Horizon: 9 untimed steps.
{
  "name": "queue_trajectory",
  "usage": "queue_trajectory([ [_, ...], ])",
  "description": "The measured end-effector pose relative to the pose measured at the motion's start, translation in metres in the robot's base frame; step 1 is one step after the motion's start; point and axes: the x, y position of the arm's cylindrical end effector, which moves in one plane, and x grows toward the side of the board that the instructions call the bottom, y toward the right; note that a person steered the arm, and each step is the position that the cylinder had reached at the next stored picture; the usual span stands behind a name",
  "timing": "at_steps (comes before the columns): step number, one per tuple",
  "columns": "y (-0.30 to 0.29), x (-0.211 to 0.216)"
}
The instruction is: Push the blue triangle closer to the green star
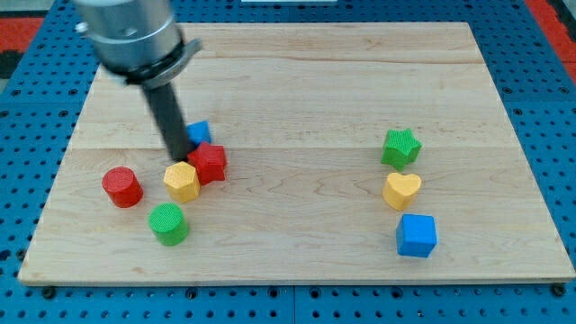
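Note:
The blue triangle [199,132] sits left of the board's middle, partly hidden behind my rod. The green star [400,148] is far off on the view's right. My tip [178,159] touches down just left of and below the blue triangle, between it and the yellow hexagon [182,182]. The red star-like block [209,164] lies just below the blue triangle, right of my tip.
A red cylinder [121,186] and a green cylinder [168,223] lie at lower left. A yellow heart [401,190] and a blue cube [416,235] sit below the green star. The wooden board [297,72] rests on a blue pegboard surface.

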Motion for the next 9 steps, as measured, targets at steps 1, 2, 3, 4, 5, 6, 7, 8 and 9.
queue_trajectory([
  [1, 0.062, -0.018],
  [2, 0.049, -0.060],
  [3, 0.036, -0.061],
  [4, 0.032, -0.107],
  [5, -0.038, -0.108],
  [6, -0.026, -0.048],
  [7, 0.051, -0.039],
  [8, 0.126, -0.042],
  [9, 0.093, -0.054],
])
